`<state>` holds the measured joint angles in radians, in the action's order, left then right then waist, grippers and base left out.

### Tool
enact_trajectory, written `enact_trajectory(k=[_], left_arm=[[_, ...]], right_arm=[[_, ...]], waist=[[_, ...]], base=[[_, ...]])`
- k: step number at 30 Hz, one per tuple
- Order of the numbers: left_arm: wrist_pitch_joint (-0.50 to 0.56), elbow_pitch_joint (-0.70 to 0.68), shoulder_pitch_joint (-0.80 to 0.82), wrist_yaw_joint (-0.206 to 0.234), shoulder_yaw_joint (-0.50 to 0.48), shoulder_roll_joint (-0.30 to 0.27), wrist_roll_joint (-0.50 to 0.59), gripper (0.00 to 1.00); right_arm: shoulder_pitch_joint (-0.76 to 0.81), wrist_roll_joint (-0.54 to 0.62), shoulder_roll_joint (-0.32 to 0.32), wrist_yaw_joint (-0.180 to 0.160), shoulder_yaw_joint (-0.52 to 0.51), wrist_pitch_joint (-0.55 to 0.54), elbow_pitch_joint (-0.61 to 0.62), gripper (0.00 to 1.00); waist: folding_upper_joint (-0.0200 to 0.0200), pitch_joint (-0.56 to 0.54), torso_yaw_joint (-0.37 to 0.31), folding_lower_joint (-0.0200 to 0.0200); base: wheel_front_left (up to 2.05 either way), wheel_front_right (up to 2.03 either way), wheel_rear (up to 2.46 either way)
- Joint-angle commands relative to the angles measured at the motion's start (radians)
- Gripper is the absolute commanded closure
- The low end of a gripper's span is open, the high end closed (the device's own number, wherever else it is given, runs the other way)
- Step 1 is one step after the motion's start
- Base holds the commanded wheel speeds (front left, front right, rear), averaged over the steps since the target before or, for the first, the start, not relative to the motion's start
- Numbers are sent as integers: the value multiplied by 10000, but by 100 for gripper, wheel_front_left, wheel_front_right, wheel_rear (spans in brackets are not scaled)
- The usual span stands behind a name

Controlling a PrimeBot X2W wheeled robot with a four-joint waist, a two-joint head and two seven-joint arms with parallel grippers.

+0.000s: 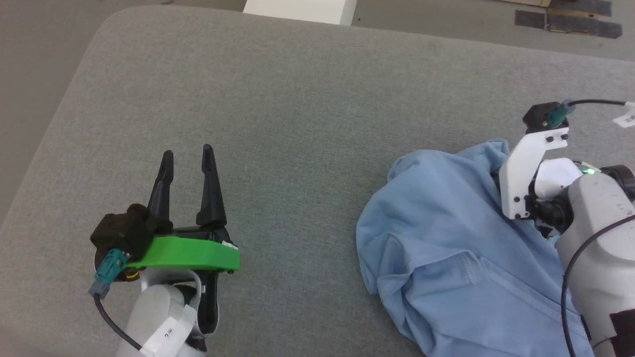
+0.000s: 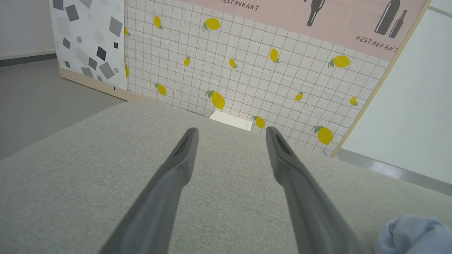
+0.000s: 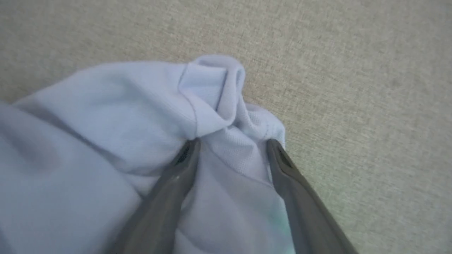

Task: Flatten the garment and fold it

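Note:
The garment (image 1: 446, 248), a light blue T-shirt, lies crumpled in a heap at the right of the grey padded table (image 1: 297, 99). My right arm (image 1: 590, 208) reaches down onto the heap's far right side, its fingers hidden there. In the right wrist view my right gripper (image 3: 232, 141) stands open, both fingers pressed into the garment (image 3: 106, 123) with a bunched fold of fabric between them. My left gripper (image 1: 187, 150) hovers open over bare table at the lower left, well apart from the shirt. Between its spread fingers (image 2: 231, 129) is nothing; a corner of the garment (image 2: 409, 233) shows at the lower right.
A white box (image 1: 300, 10) stands on the floor past the table's far edge, also seen as the white box (image 2: 231, 120). Behind it rises a lemon-patterned panel (image 2: 247, 70). The table's rounded left corner (image 1: 99, 34) drops to grey floor.

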<state>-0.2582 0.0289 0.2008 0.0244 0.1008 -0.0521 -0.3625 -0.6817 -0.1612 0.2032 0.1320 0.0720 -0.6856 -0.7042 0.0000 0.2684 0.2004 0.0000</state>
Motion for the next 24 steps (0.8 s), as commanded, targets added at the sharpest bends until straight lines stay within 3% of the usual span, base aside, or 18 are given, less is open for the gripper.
enact_trajectory(k=[1,6,9,13,18,19,20,21,24], left_arm=[[-36,42,-32,74,-77,18,-166,0],[-36,126,-225,16,-275,18,-59,0],[-36,201,-434,-70,-474,18,41,0],[-36,272,-668,-199,-601,18,145,0],[-36,263,-830,-218,-540,18,187,0],[-36,261,-848,-213,-515,18,181,0],[-36,253,-871,-204,-484,18,179,0],[-36,247,-904,-196,-452,18,175,0],[-36,280,-986,-204,-393,18,162,0]], right_arm=[[404,-380,-41,-13,-47,70,119,100],[802,-358,-232,-13,-1737,2902,1567,100],[1362,-101,-508,-13,-3056,3827,2400,100],[2350,728,-804,-13,-5073,3859,3449,100],[3597,2047,-1239,-13,-7287,2685,4162,97],[3834,2165,-1332,-13,-7514,2375,4224,65],[4027,2214,-1391,-13,-7644,2145,4253,14],[4246,2233,-1444,-13,-7797,1913,4276,0],[4709,2185,-1512,-13,-7960,1799,4524,0]], waist=[[0,-116,-40,0],[0,-725,-450,0],[0,-1175,-784,0],[0,-1648,-1158,0],[0,-1880,-1442,0],[0,-1892,-1486,0],[0,-1901,-1517,0],[0,-1904,-1556,0],[0,-1899,-1642,0]], base=[[0,0,0],[0,0,0],[0,0,0],[0,0,0],[0,0,0],[0,0,0],[0,0,0],[0,0,0],[0,0,0]])
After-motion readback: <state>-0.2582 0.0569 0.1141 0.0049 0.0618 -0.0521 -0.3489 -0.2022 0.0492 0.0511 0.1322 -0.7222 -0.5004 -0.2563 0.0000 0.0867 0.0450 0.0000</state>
